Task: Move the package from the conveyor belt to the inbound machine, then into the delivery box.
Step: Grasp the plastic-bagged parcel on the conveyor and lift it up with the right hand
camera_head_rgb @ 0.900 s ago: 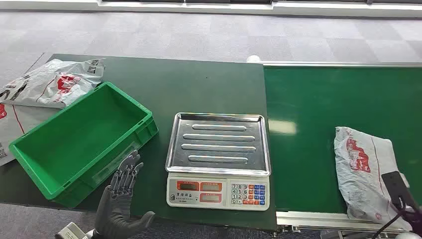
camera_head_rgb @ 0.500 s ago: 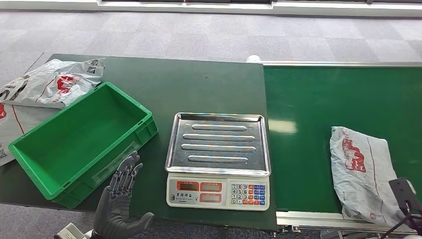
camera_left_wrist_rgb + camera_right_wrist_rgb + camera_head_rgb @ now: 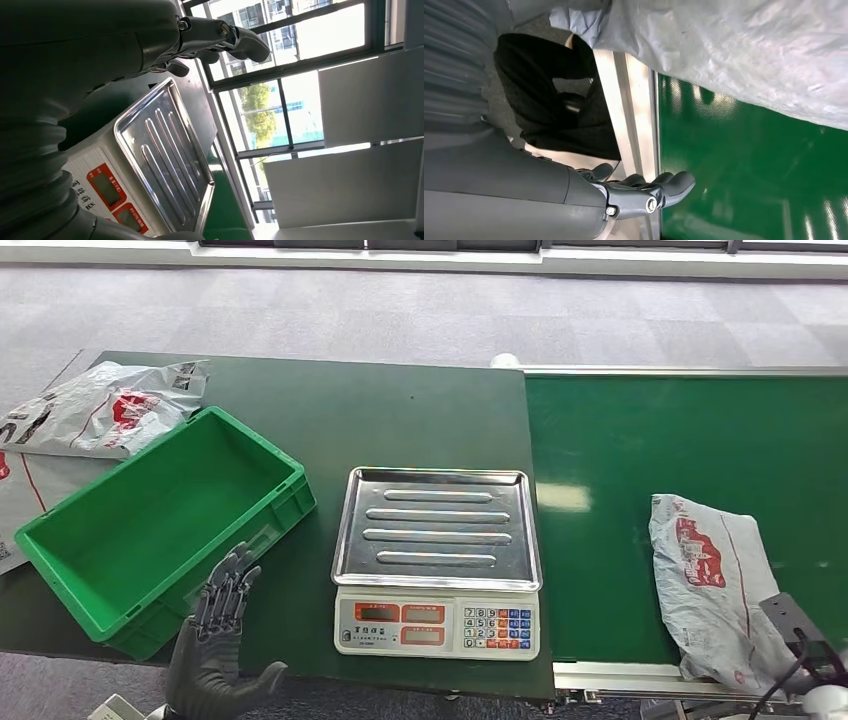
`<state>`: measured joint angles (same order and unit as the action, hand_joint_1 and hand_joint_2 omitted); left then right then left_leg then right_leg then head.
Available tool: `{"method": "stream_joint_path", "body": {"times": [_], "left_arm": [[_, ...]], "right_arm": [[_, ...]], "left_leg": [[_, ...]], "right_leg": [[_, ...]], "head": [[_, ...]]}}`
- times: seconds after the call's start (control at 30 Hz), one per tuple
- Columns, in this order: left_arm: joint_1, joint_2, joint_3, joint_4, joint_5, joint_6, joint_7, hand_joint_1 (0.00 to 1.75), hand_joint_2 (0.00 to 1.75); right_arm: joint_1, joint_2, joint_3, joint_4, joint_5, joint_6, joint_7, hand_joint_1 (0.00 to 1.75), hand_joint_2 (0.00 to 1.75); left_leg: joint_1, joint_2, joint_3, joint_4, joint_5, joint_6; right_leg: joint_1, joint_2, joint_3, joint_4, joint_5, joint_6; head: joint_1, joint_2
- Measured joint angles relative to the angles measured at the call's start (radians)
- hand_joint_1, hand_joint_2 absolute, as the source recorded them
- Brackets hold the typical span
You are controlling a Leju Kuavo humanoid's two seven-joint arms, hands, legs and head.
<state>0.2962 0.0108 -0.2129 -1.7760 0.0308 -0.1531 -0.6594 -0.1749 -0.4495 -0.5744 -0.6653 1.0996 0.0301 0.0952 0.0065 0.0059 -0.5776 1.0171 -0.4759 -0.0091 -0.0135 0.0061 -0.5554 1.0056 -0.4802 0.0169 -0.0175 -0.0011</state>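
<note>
Grey plastic marks the package (image 3: 712,585), which lies on the green belt (image 3: 690,440) near its front rail, well right of the scale (image 3: 437,560). The step in hand is judged to be the first one — the pickup from the belt; nothing is yet grasped. The right hand (image 3: 644,192) is seen in the right wrist view beside the rail with its fingers (image 3: 676,184) loosely extended and holding nothing, the package just above them but apart. A reach over the rail and a grip on the bag's near edge are called for next, then a carry to the scale's steel tray. The left hand (image 3: 222,640) is held open, fingers spread, at the surface's front edge beside the green box (image 3: 55,540). Only the head view gives the layout of box, scale and package — the left wrist view adds the tray's ribbed top at close range.
</note>
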Motion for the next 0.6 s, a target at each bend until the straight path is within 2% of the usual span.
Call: {"method": "stream_joint_path", "body": {"times": [0.07, 0.13, 0.23, 0.3, 0.33, 0.4, 0.5, 0.6], "left_arm": [[0.0, 0.011, 0.0, 0.002, 0.008, 0.015, -0.006, 0.0, 1.75], [0.0, 0.019, -0.001, 0.003, 0.017, 0.034, -0.007, 0.0, 1.75], [0.002, 0.028, -0.002, -0.003, 0.029, 0.064, -0.005, 0.0, 1.75], [0.005, 0.033, -0.006, -0.007, 0.033, 0.089, -0.006, 0.0, 1.75], [0.008, 0.036, -0.01, -0.008, 0.034, 0.102, -0.009, 0.0, 1.75], [0.011, 0.042, -0.02, -0.009, 0.039, 0.129, -0.017, 0.0, 1.75], [0.011, 0.053, -0.039, -0.009, 0.047, 0.165, -0.029, 0.0, 1.75], [0.012, 0.062, -0.058, -0.009, 0.051, 0.189, -0.036, 0.0, 1.75]], "right_arm": [[-0.011, 0.0, 0.024, 0.026, -0.037, -0.041, -0.019, 0.87, 1.75], [-0.013, 0.004, 0.047, 0.039, -0.105, -0.159, -0.083, 0.0, 1.75], [0.005, 0.022, 0.07, -0.027, -0.302, -0.44, -0.245, 0.0, 1.75], [0.043, 0.044, 0.081, -0.172, -0.456, -0.607, -0.336, 0.0, 1.75], [0.065, 0.057, 0.086, -0.259, -0.508, -0.659, -0.363, 0.0, 1.75], [0.101, 0.089, 0.096, -0.432, -0.569, -0.714, -0.409, 0.0, 1.75], [0.134, 0.142, 0.102, -0.643, -0.607, -0.728, -0.489, 0.0, 1.75], [0.144, 0.192, 0.101, -0.788, -0.642, -0.73, -0.584, 0.0, 1.75]], "left_leg": [[0.003, 0.005, 0.002, 0.0, -0.001, -0.001], [0.004, 0.008, 0.001, 0.0, 0.0, 0.001], [0.0, 0.006, 0.0, 0.0, 0.005, 0.007], [-0.001, -0.002, 0.0, 0.001, 0.009, 0.009], [-0.001, -0.006, -0.001, 0.001, 0.01, 0.009], [-0.001, -0.009, -0.003, 0.001, 0.011, 0.008], [-0.001, -0.009, -0.004, 0.0, 0.01, 0.008], [-0.001, -0.009, -0.004, 0.0, 0.01, 0.007]], "right_leg": [[0.003, 0.005, 0.003, -0.003, 0.002, 0.0], [0.003, 0.009, 0.003, -0.005, 0.005, 0.001], [-0.002, 0.006, -0.001, -0.005, 0.008, 0.006], [-0.003, -0.002, -0.003, -0.005, 0.009, 0.008], [-0.003, -0.005, -0.004, -0.005, 0.009, 0.008], [-0.003, -0.008, -0.004, -0.005, 0.009, 0.008], [-0.003, -0.008, -0.006, -0.004, 0.008, 0.007], [-0.003, -0.008, -0.007, -0.005, 0.008, 0.007]], "head": [[0.0, 0.0], [0.0, 0.0], [0.0, 0.0], [0.0, 0.0], [0.0, 0.0], [0.0, 0.0], [0.0, 0.0], [0.0, 0.0]]}}
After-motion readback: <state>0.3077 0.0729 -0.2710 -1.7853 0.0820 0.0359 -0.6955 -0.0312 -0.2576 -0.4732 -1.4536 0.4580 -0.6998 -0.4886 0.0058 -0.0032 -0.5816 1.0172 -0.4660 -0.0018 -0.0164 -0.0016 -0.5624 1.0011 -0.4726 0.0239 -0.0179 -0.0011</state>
